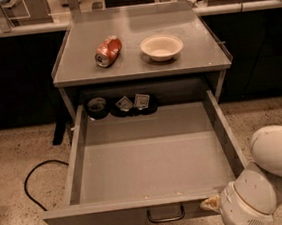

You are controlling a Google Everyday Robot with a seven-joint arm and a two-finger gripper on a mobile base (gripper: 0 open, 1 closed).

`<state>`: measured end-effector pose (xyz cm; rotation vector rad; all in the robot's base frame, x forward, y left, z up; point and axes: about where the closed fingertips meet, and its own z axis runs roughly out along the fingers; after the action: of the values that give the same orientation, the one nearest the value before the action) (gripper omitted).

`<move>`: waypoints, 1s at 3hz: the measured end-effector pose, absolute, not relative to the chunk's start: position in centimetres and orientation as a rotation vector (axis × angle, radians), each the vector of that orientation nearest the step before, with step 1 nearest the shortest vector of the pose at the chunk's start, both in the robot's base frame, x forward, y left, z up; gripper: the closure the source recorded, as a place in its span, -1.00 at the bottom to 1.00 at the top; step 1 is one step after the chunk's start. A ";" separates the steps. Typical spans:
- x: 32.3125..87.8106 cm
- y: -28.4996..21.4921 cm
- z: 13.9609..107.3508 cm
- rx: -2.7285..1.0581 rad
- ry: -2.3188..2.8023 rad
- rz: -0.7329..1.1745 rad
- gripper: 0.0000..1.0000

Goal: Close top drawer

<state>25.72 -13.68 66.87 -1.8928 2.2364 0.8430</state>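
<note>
The top drawer (151, 158) of the grey metal cabinet is pulled far out toward me. Its inside is plain grey, and the flat front panel with a small dark wire handle (165, 215) lies along the bottom edge of the view. My gripper (211, 204) is at the lower right, by the right end of the drawer's front panel. The white rounded arm links (269, 181) hide most of it. Whether it touches the panel cannot be told.
On the cabinet top (141, 64) lie a crushed red can (108, 51) and a white bowl (161, 47). A small dark cup (97, 106) and two packets (133, 103) sit at the drawer's back. A black cable (33, 186) loops on the speckled floor at left. Dark counters stand behind.
</note>
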 end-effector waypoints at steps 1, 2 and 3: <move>27.7 -12.4 66.4 -1.914 2.214 0.854 -1.00; 31.5 -10.3 66.4 -1.925 2.166 0.856 -1.00; 31.5 -10.3 66.4 -1.925 2.166 0.855 -1.00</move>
<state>31.47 -10.32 66.40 -1.9251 2.1657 0.8555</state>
